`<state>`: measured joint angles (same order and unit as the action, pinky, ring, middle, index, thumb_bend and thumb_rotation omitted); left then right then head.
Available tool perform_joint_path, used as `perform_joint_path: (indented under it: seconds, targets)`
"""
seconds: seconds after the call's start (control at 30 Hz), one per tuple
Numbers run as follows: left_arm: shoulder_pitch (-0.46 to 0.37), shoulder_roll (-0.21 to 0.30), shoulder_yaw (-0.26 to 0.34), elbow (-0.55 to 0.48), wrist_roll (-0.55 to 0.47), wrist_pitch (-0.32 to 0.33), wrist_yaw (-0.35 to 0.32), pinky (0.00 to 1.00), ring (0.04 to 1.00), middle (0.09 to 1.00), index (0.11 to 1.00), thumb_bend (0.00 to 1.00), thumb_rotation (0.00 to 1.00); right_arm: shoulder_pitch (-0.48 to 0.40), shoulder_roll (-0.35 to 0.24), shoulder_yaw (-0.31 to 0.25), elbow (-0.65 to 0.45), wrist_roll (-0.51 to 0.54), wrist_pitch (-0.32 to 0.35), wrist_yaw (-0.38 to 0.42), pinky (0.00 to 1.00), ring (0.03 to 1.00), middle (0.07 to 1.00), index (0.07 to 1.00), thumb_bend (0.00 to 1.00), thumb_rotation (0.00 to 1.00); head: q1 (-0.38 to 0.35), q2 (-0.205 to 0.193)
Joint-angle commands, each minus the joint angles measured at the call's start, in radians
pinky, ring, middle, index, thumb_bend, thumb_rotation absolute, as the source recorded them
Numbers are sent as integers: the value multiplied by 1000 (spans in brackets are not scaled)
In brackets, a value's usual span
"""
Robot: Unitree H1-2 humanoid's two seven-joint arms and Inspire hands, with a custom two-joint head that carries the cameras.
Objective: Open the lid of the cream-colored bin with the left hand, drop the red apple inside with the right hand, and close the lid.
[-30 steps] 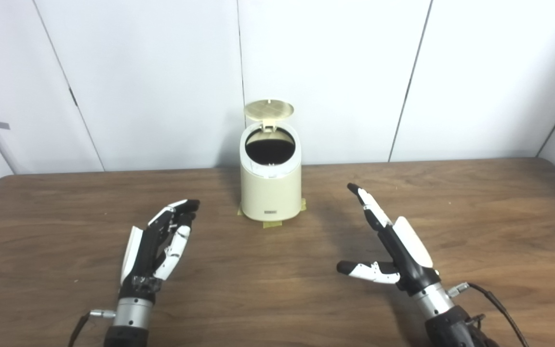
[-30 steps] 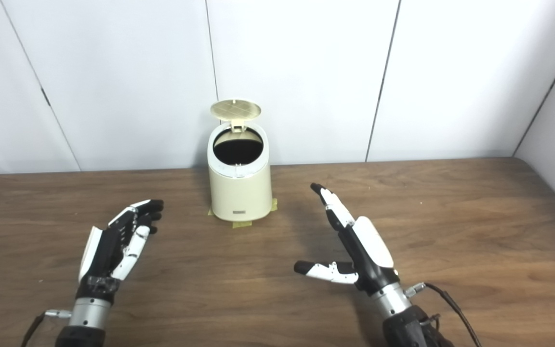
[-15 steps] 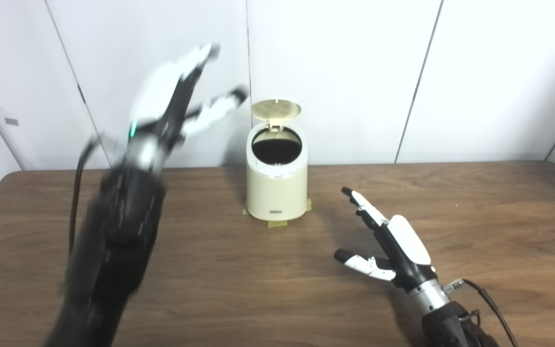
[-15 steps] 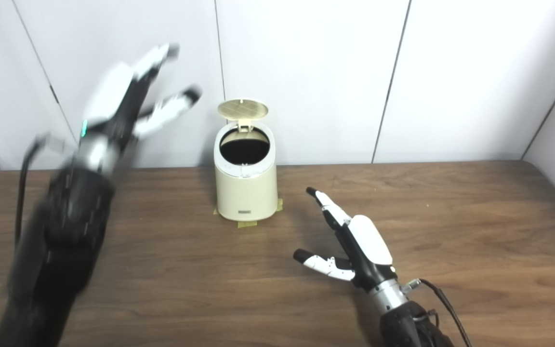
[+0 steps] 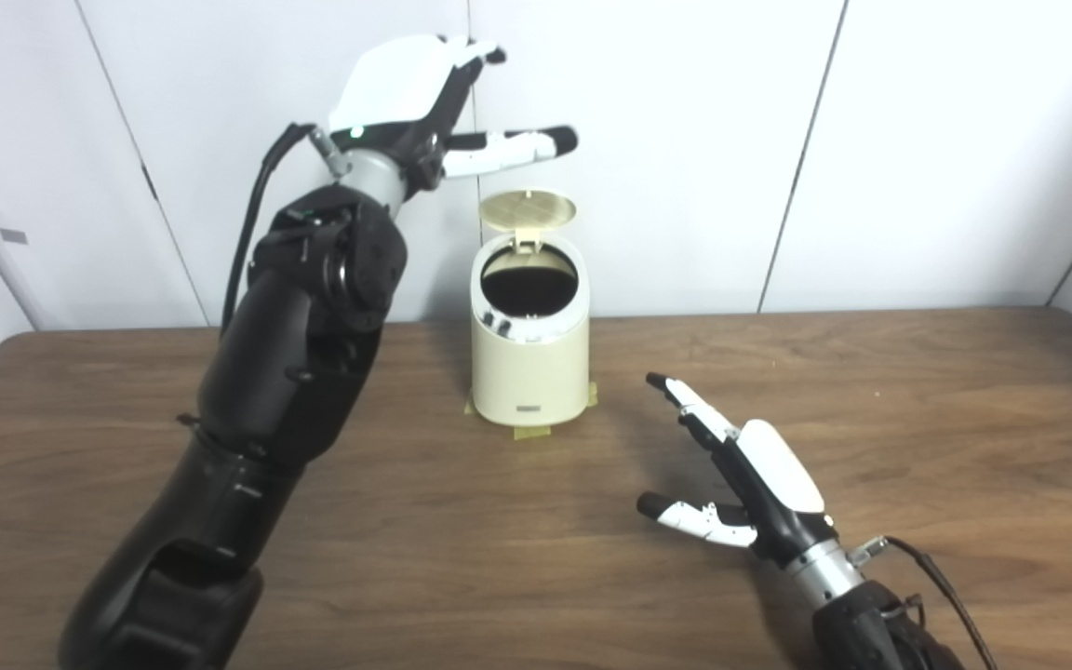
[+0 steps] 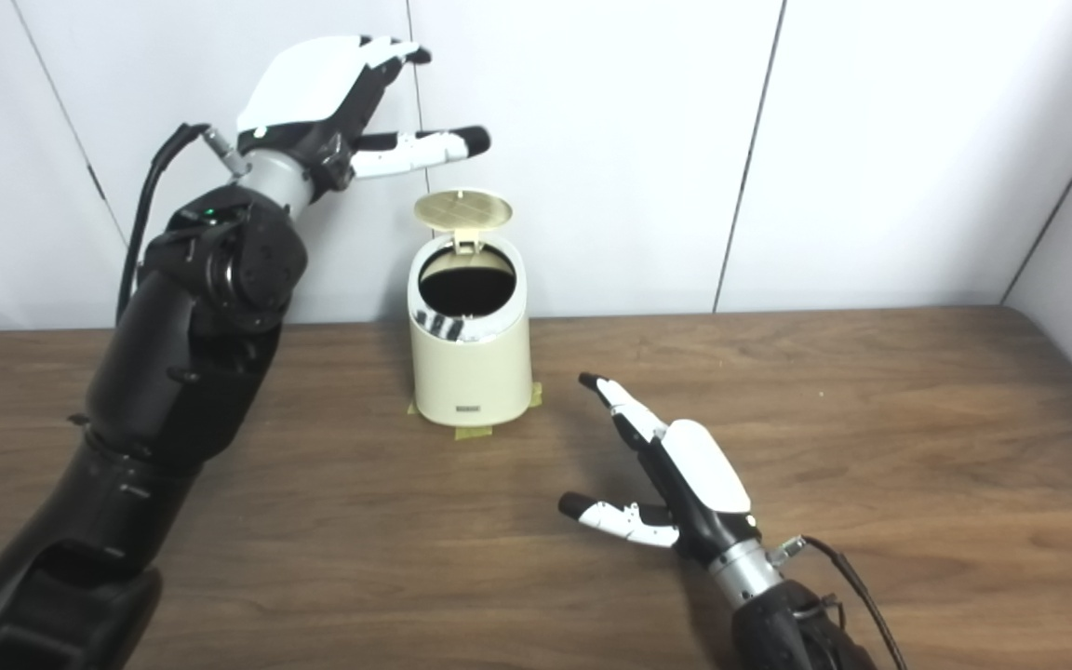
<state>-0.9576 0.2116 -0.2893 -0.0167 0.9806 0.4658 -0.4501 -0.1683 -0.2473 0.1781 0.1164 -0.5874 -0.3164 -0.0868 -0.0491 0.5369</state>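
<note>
The cream-colored bin stands at the back middle of the wooden table, on tape strips. Its round lid is flipped up at the rear and the dark opening shows. My left hand is raised high, open, fingers spread, above and just left of the lid, not touching it. My right hand is open and empty, low over the table to the right front of the bin. No red apple shows in either view.
The brown table runs out to white wall panels behind the bin. My left forearm slants up and forward left of the bin, close to its side.
My left hand rose from the table at the front left to above the open lid, and is still moving. My right hand drew back slightly toward the front. The camera shifted a little.
</note>
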Motion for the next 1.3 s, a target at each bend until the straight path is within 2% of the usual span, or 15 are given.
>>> perform_joint_path:
  seconds: [0.0,0.1,0.27,0.4,0.87,1.27]
  targets:
    - [-69,0,3,18,28,2,24,1000,1000,962,925,867,933,-26,11,2,-1,13,-9,-9,819,922,959,947,554,855,5,-2]
    - [-82,1,-11,60,45,1,31,1000,1000,968,942,870,932,-27,13,6,1,8,-10,-10,818,920,957,946,562,869,4,-4]
    - [-103,8,-29,137,49,-3,42,1000,1000,975,939,878,938,-27,22,9,9,22,-14,-7,819,919,953,937,552,821,9,-9]
    - [-110,16,-38,177,39,-20,63,1000,1000,968,932,940,935,-25,26,13,6,23,-7,-1,827,922,953,938,549,803,9,-8]
    - [-115,15,-106,239,44,-35,87,1000,1000,923,892,1000,942,-24,35,22,-8,20,15,14,847,931,948,934,567,793,3,-9]
    - [-68,3,-149,223,39,-23,54,1000,1000,925,884,1000,963,-19,39,25,-23,15,32,22,846,931,941,931,586,794,-12,-16]
